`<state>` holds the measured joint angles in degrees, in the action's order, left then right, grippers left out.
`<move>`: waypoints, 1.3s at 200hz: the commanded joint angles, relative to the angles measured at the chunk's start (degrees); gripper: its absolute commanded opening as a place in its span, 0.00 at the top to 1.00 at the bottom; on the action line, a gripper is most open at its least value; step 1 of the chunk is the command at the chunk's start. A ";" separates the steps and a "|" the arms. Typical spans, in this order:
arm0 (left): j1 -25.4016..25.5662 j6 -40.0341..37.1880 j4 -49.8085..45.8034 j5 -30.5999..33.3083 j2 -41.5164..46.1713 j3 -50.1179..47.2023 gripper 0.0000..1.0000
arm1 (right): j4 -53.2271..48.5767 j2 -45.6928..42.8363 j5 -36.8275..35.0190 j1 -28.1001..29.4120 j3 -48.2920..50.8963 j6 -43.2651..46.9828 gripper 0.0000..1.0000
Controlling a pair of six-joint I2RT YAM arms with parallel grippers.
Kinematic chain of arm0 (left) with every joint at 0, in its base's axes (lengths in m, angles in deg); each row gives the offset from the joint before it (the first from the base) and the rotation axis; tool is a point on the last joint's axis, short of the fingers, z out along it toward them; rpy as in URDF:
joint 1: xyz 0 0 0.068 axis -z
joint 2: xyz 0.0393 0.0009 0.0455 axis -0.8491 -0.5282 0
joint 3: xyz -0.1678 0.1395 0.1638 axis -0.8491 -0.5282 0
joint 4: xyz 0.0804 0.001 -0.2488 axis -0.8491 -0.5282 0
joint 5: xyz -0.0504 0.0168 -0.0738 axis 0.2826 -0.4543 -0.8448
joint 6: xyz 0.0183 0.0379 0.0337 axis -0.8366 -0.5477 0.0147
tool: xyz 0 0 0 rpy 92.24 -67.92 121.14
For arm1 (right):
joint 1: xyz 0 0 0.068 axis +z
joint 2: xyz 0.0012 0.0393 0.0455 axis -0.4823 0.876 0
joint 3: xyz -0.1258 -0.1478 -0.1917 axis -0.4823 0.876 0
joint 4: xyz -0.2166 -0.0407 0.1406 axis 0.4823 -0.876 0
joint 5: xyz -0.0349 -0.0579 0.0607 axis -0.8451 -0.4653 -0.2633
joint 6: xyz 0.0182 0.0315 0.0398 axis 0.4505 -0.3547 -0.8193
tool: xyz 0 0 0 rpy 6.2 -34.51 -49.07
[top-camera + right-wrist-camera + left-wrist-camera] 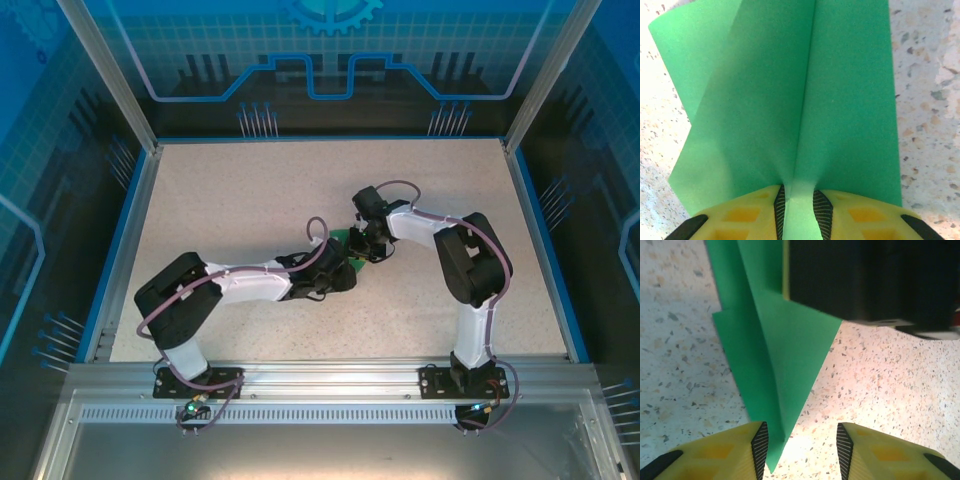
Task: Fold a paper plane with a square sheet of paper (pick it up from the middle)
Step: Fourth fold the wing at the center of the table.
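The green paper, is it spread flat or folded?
Folded: the green paper has a centre crease pinched in the right gripper, and its overlapping layers taper to a point.

Top cam is looking down from high above the paper plane (343,243), taking in the whole table (250,190); both wrist cams are hovering right over it, facing opposite ends.

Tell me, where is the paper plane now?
Seen from above, the paper plane is mid-table where both arms meet; the right gripper pinches its centre crease, its pointed tip between fingers of the open left gripper.
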<state>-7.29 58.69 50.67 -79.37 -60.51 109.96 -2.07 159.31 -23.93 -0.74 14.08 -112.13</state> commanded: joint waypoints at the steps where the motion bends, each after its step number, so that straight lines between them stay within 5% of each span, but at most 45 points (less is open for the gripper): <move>1: 1.32 -3.21 -8.07 7.82 -2.28 4.41 0.56 | -3.63 5.82 -6.63 0.12 2.73 -0.74 0.72; 114: 3.18 -4.03 -16.12 10.89 -8.98 11.93 0.74 | -3.31 5.91 -6.10 0.03 2.73 -0.86 0.72; 260: 4.10 -3.86 -18.75 10.77 -11.89 13.71 0.77 | -1.95 5.91 -3.93 -1.09 3.34 -1.69 0.73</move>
<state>-4.05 56.22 35.46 -68.63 -70.45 122.64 -2.09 159.40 -23.78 -0.87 14.08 -112.79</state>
